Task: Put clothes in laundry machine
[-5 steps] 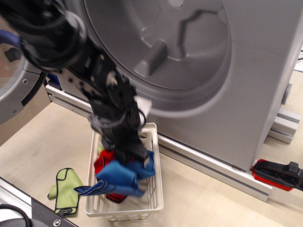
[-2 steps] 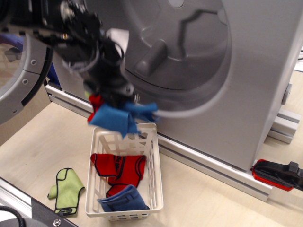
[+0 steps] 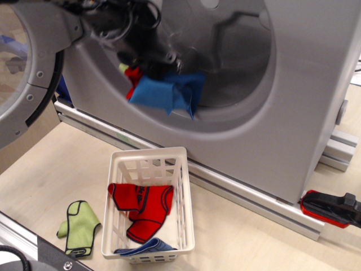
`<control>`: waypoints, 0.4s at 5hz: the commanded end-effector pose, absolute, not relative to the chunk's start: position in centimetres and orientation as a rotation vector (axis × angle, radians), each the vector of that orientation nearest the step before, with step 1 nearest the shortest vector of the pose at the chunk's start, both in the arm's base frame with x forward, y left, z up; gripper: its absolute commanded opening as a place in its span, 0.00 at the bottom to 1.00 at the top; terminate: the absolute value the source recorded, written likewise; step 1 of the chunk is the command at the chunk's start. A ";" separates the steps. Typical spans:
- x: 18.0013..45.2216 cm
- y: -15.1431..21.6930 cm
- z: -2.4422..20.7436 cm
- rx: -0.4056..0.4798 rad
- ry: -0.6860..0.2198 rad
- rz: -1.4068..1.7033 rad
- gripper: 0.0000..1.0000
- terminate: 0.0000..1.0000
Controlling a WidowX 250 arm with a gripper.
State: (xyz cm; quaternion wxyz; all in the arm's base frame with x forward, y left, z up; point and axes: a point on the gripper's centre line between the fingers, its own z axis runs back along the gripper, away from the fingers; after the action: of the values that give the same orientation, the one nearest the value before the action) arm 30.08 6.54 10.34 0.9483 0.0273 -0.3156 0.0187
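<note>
My gripper is shut on a medium blue garment, with a bit of red fabric bunched behind it. It holds them in the air at the lower left of the laundry machine's round drum mouth. The dark arm reaches in from the upper left, and the fingers are mostly hidden by cloth and motion blur. Below, a red garment with dark trim and a blue garment lie in the white lattice basket.
The washer's round windowed door stands open at the left. A green cloth lies on the table left of the basket. A red-and-black clamp lies at the right by the machine's metal base rail.
The gripper has lifted the blue garment out of the basket and carried it up and right to the drum mouth. A red garment and another blue one stayed in the basket.
</note>
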 end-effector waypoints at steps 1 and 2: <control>34.1 6.7 11.2 0.089 -0.731 0.057 0.00 0.00; 36.0 6.7 11.0 0.084 -0.745 0.088 0.00 0.00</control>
State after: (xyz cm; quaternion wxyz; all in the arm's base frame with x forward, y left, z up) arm 35.91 6.34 9.19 0.9390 0.0368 -0.3387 0.0471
